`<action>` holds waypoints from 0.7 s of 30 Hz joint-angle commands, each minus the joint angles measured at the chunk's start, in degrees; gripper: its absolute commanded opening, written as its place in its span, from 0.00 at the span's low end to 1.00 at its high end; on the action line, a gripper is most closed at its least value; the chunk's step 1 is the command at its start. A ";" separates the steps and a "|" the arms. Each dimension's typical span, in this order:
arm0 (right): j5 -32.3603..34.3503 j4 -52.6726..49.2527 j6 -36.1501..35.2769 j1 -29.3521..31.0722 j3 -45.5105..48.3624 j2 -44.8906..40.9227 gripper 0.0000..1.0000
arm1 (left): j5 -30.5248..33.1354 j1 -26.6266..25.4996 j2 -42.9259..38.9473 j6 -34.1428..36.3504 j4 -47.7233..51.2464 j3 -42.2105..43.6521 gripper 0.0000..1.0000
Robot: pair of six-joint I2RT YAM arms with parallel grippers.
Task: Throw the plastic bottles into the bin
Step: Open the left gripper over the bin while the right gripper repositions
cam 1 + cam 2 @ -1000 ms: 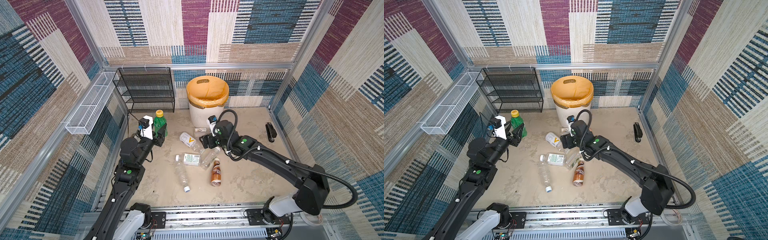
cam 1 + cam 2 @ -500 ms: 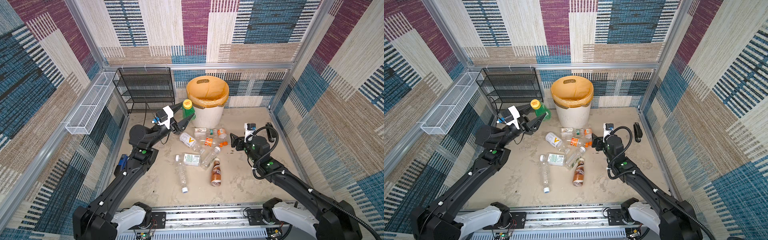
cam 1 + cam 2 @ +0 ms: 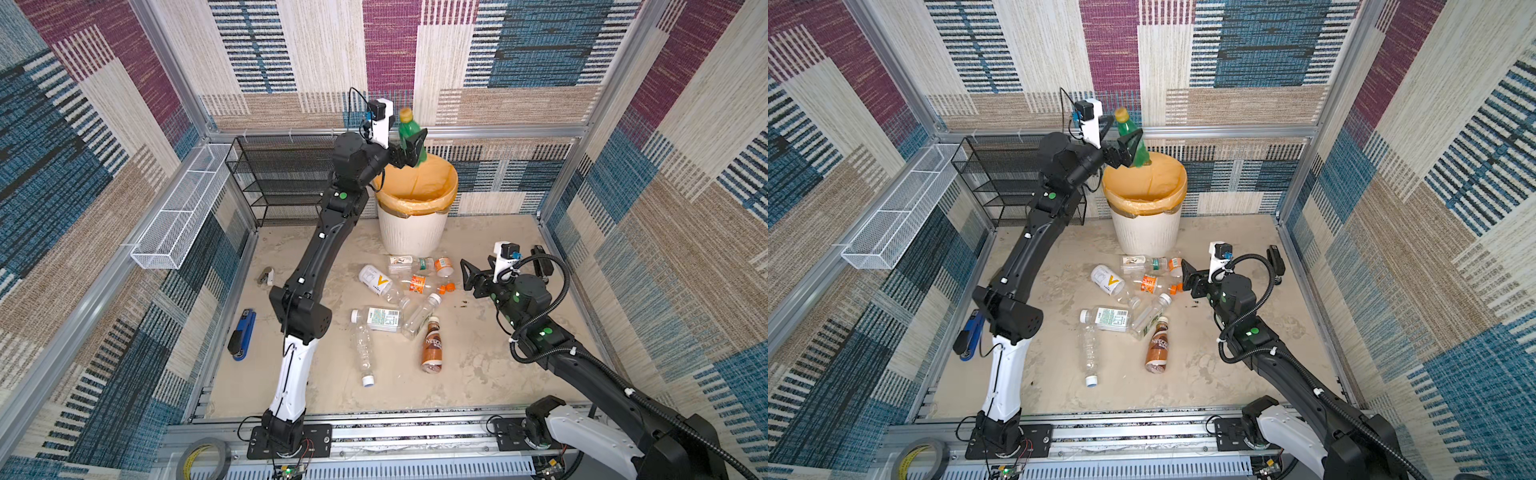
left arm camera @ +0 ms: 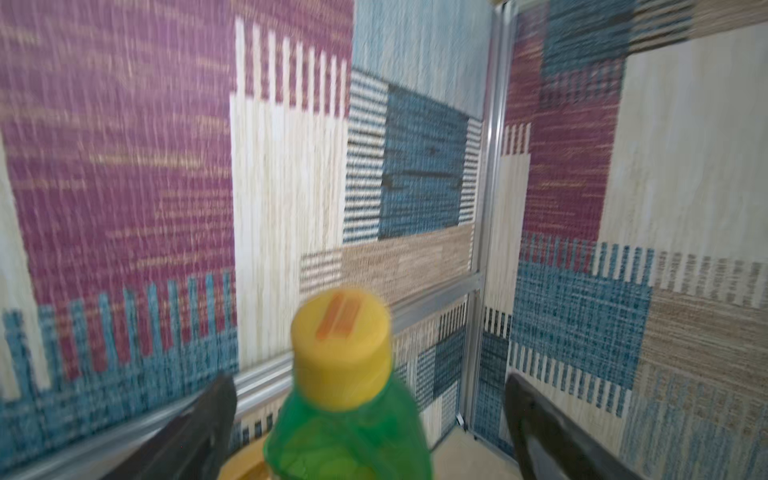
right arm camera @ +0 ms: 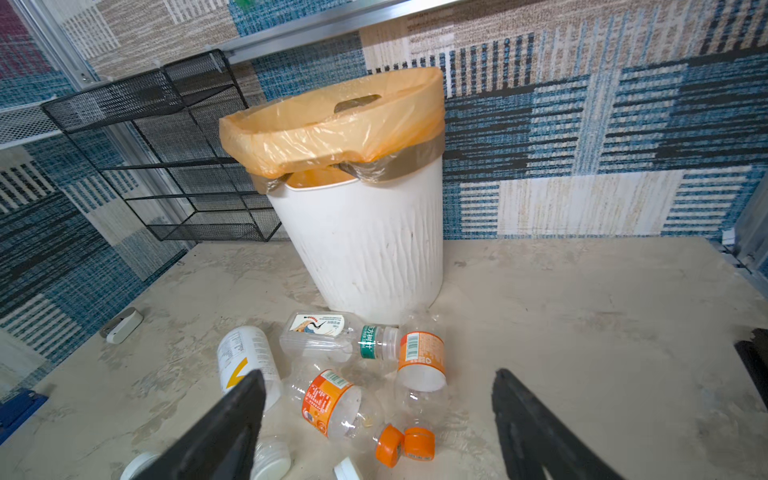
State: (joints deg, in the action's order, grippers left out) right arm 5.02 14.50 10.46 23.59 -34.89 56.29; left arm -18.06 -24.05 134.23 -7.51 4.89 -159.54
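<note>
A green bottle [image 3: 409, 137] [image 3: 1133, 143] with a yellow cap hangs upright over the near-left rim of the bin [image 3: 411, 232] [image 3: 1144, 232], a white ribbed basket with an orange liner. My left gripper [image 3: 409, 149] [image 4: 370, 380] is open around it; in the left wrist view both fingers stand clear of the green bottle [image 4: 349, 432]. Several plastic bottles lie on the floor in front of the bin, among them a brown Nescafe one [image 3: 433, 349] and an orange-labelled one [image 5: 332, 403]. My right gripper [image 3: 467, 272] [image 5: 378, 374] hovers open just right of that pile, empty.
A black mesh rack [image 3: 282, 178] stands left of the bin, and a white wire tray [image 3: 178, 220] hangs on the left wall. A blue stapler [image 3: 243, 334] and a small grey one [image 3: 266, 276] lie at the left, a black stapler [image 3: 540, 259] at the right wall.
My left arm has carried the green bottle up from the floor's left side to above the bin, and its jaws have opened. The right arm drew back from the pile to the right.
</note>
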 commanded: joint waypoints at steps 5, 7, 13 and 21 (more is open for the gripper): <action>-4.66 -5.62 -0.66 -0.04 -2.73 2.78 0.87 | 3.66 0.38 -19.16 1.66 -3.14 22.73 0.98; -6.89 -7.40 -0.98 0.04 -3.73 4.28 0.87 | 3.67 1.05 -23.95 2.81 -3.49 28.83 0.99; -7.03 -16.91 -0.67 3.75 -6.96 8.09 0.90 | 7.51 1.83 -40.05 9.81 -1.09 48.98 0.99; -4.20 -26.04 2.97 19.47 -19.52 18.44 0.95 | 16.46 8.03 -59.18 9.31 4.85 76.38 0.99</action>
State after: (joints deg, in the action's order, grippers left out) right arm 0.05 -6.61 12.01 39.66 -50.87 71.37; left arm -6.57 -16.62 79.13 -0.01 7.18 -88.25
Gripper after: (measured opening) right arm 0.934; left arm 0.989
